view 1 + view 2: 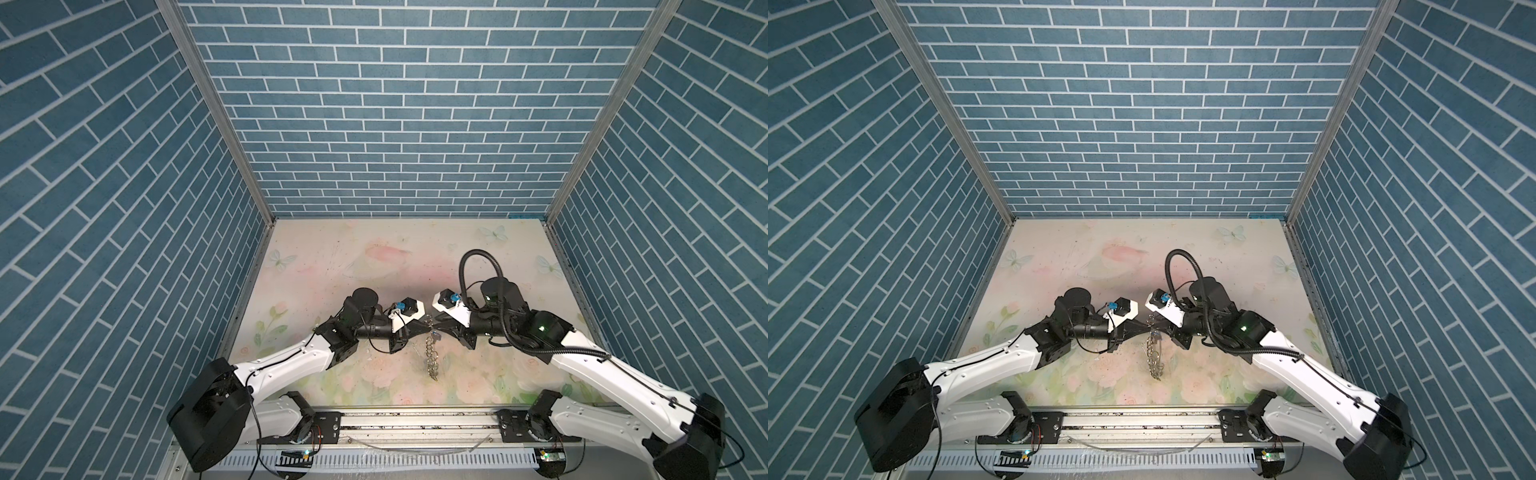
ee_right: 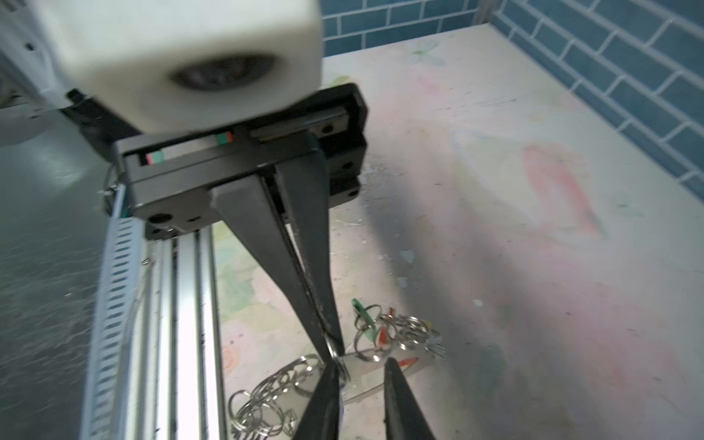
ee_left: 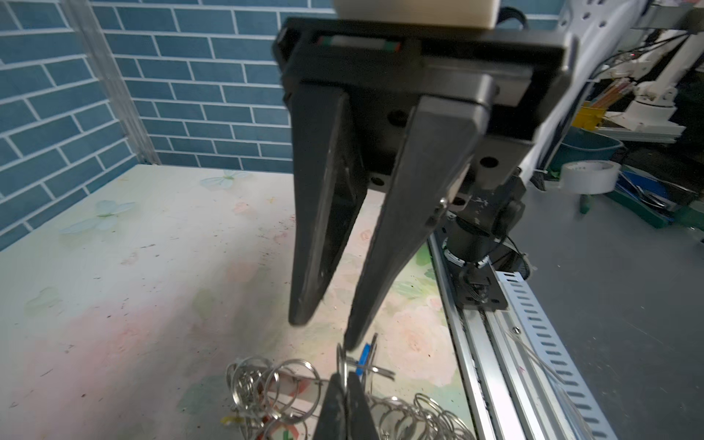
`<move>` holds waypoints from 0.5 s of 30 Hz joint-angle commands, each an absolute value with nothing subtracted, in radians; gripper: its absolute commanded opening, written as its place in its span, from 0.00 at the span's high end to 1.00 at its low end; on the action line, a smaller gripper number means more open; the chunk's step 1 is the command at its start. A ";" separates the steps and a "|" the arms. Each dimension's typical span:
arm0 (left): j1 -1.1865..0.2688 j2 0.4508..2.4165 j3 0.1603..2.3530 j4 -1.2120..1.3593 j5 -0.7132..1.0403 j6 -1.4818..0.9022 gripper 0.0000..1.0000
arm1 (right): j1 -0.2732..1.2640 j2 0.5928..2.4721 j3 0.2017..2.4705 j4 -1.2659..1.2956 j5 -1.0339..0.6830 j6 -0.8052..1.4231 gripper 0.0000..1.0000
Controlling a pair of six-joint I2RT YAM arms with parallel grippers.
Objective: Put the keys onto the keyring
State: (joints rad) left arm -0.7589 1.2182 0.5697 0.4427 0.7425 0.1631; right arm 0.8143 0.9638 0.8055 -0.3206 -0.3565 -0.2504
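Both hands meet tip to tip over the table, toward its near edge. The keyring trails from that meeting point toward the rail as a loose string of silver rings, hanging above the table. The left hand is clenched, its tips pinching one thin split ring edge-on, seemingly clear of the table. The right hand has its jaws parted with a plain gap and grips nothing that I can see; one of its tips stands just beside the pinched ring. The keys hang bunched among more rings just beyond, a green tag showing, and a blue tag sits right behind the pinched ring. The step looks like a handover or a threading at that ring. To do it well, the left should hold its pinch firm and motionless so the ring cannot swivel. The right should close only once its tips straddle the ring's wire or the blue tag's key, not the tangle beside it. Go slowly: the rings are linked, so any tug may drag the whole string and pull the ring from the pinch. Whether the ring's split is open I cannot tell.
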 commanded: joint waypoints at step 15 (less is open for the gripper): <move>-0.764 1.267 0.559 0.752 0.448 -0.177 1.00 | 0.884 0.858 0.512 0.253 -0.205 -0.332 0.78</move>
State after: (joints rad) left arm -0.7597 1.2575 0.5575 0.6586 0.4675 -0.1223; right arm 0.8703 0.8440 0.5316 0.1127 -0.2401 -0.2947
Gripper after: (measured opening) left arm 0.045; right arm 0.218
